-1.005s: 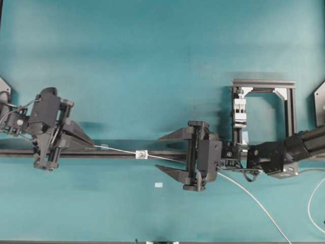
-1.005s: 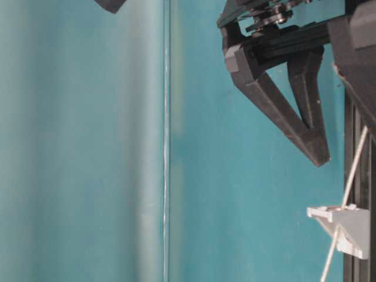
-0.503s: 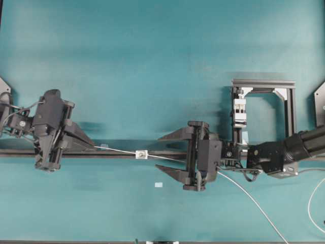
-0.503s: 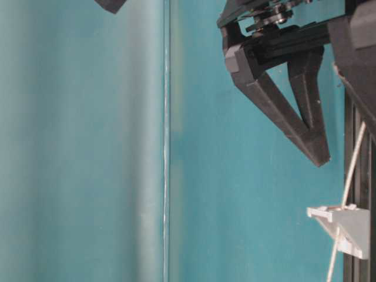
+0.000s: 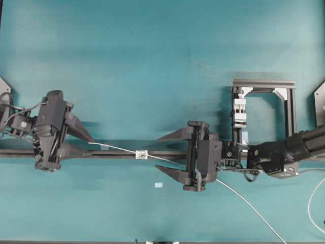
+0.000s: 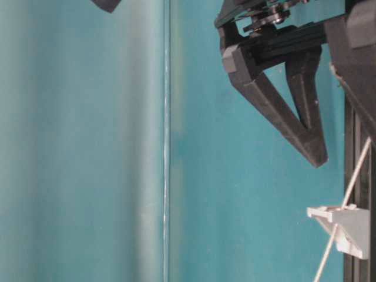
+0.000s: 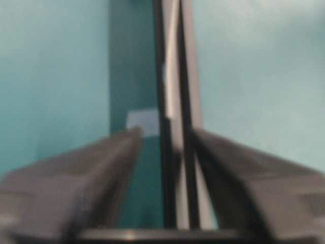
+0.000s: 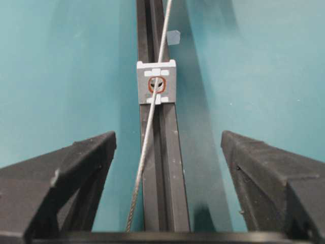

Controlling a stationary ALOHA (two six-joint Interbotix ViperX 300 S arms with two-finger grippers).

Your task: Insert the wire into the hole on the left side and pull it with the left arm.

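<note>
The thin pale wire (image 5: 114,149) runs from the lower right, under my right gripper (image 5: 163,152), and through the hole (image 8: 156,84) in the small white fitting (image 5: 141,154) on the black rail. Its left end lies between the parted fingertips of my left gripper (image 5: 89,146), close to the upper one. The blurred left wrist view shows the left gripper (image 7: 166,133) open astride the rail. My right gripper (image 8: 167,140) stands wide open, with the wire (image 8: 146,147) loose between its fingers and touching neither. The table-level view shows the fitting (image 6: 343,226) with the wire (image 6: 354,179) through it.
The black rail (image 5: 117,154) crosses the teal table from left to right. A dark metal frame (image 5: 290,109) with a white block (image 5: 239,111) stands at the right. Pale-blue tape pieces (image 5: 158,185) lie near the rail. Another white cable (image 5: 311,206) curls at the right edge.
My left gripper's jaws have parted and let go of the wire's end. The wire has shifted slightly. The right arm has not moved.
</note>
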